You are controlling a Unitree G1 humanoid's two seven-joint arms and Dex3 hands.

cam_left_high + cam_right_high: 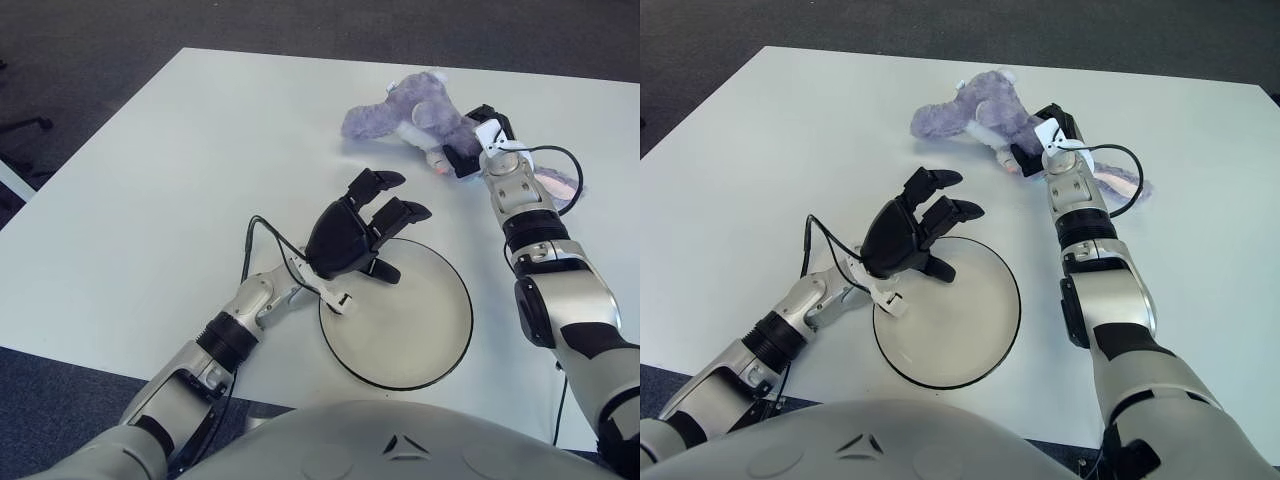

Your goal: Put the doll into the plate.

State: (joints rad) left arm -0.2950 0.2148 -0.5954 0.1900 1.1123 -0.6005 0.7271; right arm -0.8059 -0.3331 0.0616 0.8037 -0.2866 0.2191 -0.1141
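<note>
The right hand [470, 150] is pressed against the purple plush doll [415, 115] at the far right of the white table [150, 200], its fingers buried in the fur, so the grip cannot be judged. The round cream plate [400, 315] lies near, well apart from the doll. The left hand [355, 235] is held over the plate's left rim, fingers spread and empty.

Purple plush doll [420, 115] lying beyond the round, empty plate [420, 345].

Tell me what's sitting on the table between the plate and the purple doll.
Nothing: only bare white table separates the plate from the doll, clearest in the left eye view. The left hand shows above the plate's far-left rim; the right hand is at the doll.
</note>
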